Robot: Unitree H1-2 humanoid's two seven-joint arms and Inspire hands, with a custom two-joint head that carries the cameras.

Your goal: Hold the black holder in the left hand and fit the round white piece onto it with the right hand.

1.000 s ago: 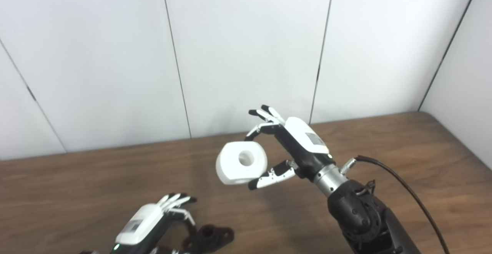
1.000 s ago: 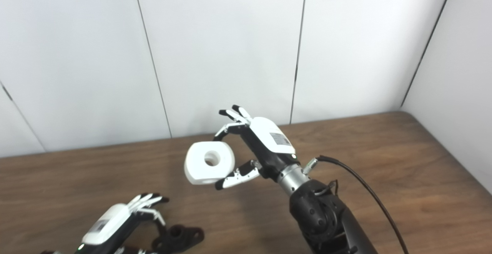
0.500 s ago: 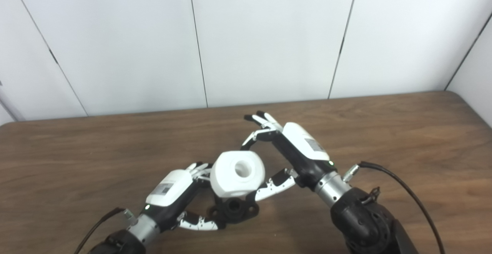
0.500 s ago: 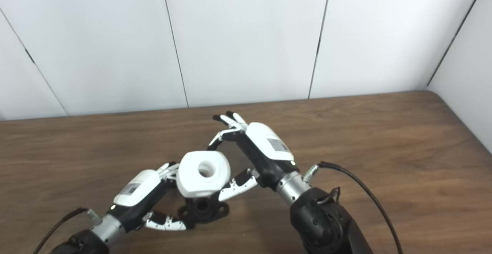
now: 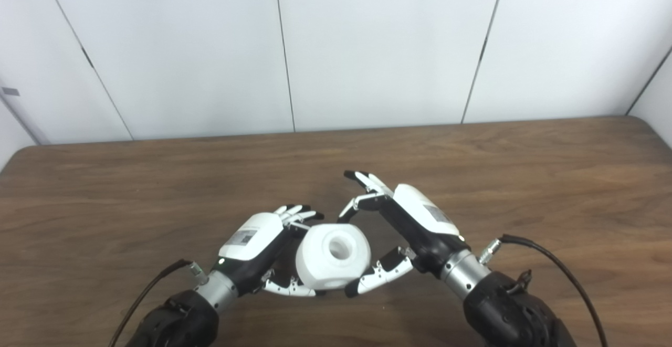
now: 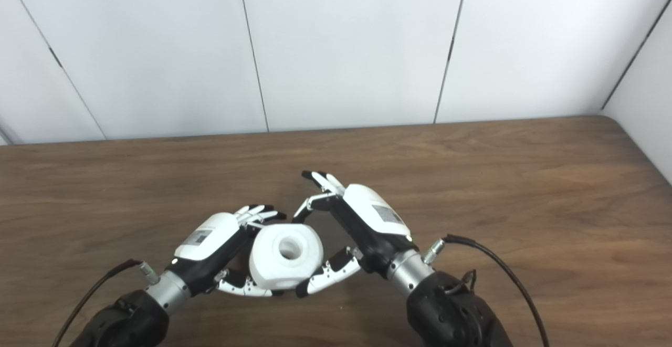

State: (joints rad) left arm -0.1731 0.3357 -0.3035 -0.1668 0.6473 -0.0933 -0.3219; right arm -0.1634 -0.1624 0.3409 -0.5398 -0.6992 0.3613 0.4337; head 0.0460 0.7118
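Although the whole view has shifted with the camera, over the tabletop [image 5: 525, 168] the right hand [image 5: 415, 226], clamped on the white piece [image 5: 333, 255], has been lowered against the left hand [image 5: 257, 244]. The holder is now hidden beneath; seating is judged not yet done. The left hand's grip cannot be told.

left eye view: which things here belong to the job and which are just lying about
Part of the job:
- round white piece, held by the right robot hand
- left robot hand, curled beside the piece
- black holder: hidden behind the white piece, not visible now

Just there:
- wooden table
- black cable at the right wrist
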